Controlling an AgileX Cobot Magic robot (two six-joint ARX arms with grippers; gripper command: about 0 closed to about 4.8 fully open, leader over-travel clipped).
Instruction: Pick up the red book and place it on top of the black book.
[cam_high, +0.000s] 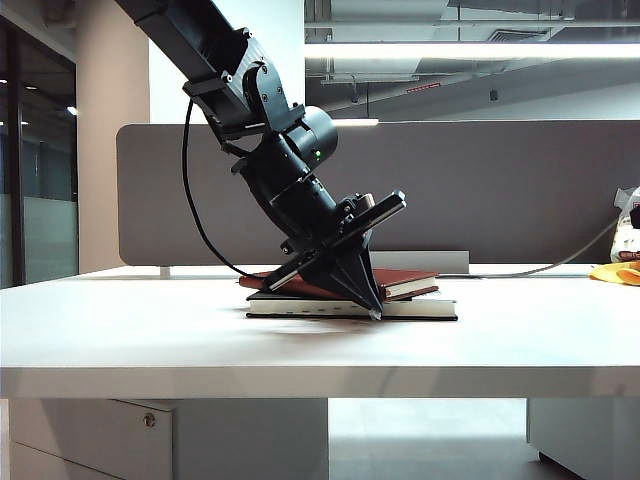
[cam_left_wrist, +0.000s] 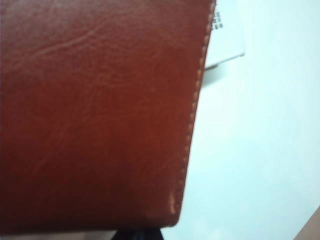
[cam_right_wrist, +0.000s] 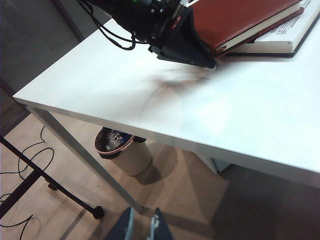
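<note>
the left gripper (cam_high: 372, 300) is shut and empty just in front of the red book's near edge, fingertips pointing down toward 5 o'clock. the red book lies on top of the black book (cam_high: 420, 309), slightly tilted. both sit mid-table (cam_high: 150, 330). the right gripper (cam_right_wrist: 141, 226) hangs off the table's edge above the floor, well apart from the books, jaws partly parted and empty, probably parked out of the way.
</note>
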